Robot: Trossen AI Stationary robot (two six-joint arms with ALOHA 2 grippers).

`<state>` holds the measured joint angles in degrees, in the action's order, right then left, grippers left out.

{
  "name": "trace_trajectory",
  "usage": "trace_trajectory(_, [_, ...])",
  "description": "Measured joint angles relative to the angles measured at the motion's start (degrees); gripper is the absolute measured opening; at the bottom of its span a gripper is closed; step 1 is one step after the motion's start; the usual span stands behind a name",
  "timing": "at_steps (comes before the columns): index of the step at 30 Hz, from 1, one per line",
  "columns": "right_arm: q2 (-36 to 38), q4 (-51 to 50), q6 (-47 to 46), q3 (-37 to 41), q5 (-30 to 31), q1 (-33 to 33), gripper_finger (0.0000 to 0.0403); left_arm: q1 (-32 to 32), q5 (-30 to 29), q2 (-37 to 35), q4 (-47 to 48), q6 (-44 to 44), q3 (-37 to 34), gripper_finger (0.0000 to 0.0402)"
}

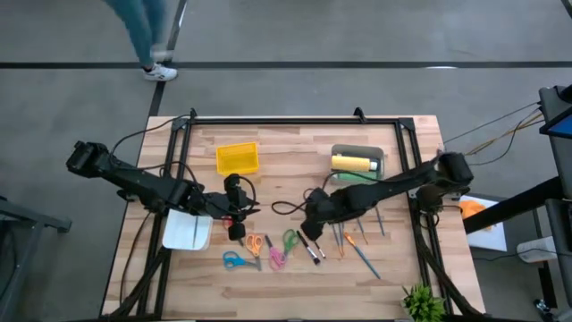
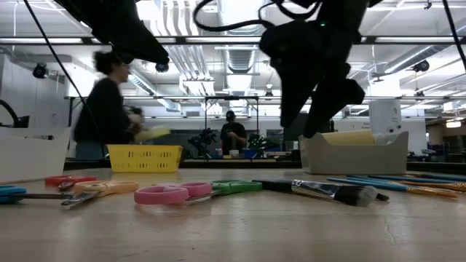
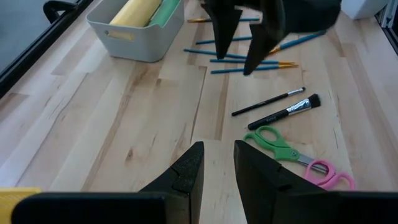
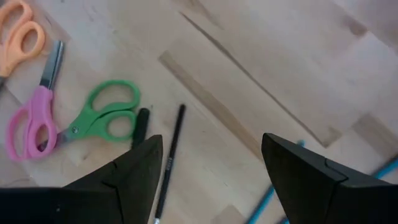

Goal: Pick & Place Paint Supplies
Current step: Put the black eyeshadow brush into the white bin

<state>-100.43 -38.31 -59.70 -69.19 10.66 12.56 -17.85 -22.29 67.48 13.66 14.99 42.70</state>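
R gripper [image 4: 208, 171] hovers over surface [image 1: 286, 152] centre, jaws wide apart, empty, above the two black brushes [image 4: 169, 158] just beside green scissors [image 4: 102, 118]. L gripper [image 3: 217, 171] near white bin [image 1: 186, 231], fingers a narrow gap apart, holding nothing. Yellow paint bottle [image 1: 353, 163] and a green one [image 3: 163, 12] lie in grey tray [image 1: 380, 154]. Teal and orange brushes/pens [image 1: 362, 255] loose on surface, R of black brushes. Pink scissors [image 4: 31, 124] touch green pair; orange scissors [image 4: 18, 34] nearby. Yellow basket [image 1: 237, 158] at back.

Lab — exposed ceiling ducts [image 2: 240, 62], strip lights [image 2: 218, 40].
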Motion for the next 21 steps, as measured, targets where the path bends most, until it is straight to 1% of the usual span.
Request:
trace_trajectory(2, [-2.0,-0.3,0.1,-1.8,0.0,0.2,0.027,0.0,0.0,0.0,0.0,0.0,0.0,0.0092])
trace_trajectory(9, [-6.0,-0.4,-1.2,-3.6,0.0,0.9,0.027,0.0,0.0,0.0,0.0,0.0,0.0,0.0092])
trace_trajectory(14, [-7.8,-0.5,-3.5,-3.7,0.1,1.9,0.027,0.0,0.0,0.0,0.0,0.0,0.0,0.0092])
trace_trajectory(17, [-9.3,-0.8,-3.8,-3.5,1.4,2.6,0.027,0.0,0.0,0.0,0.0,0.0,0.0,0.0092])
trace_trajectory(21, [-11.9,-0.5,-3.9,-3.7,1.5,3.1,0.027,0.0,0.0,0.0,0.0,0.0,0.0,0.0092])
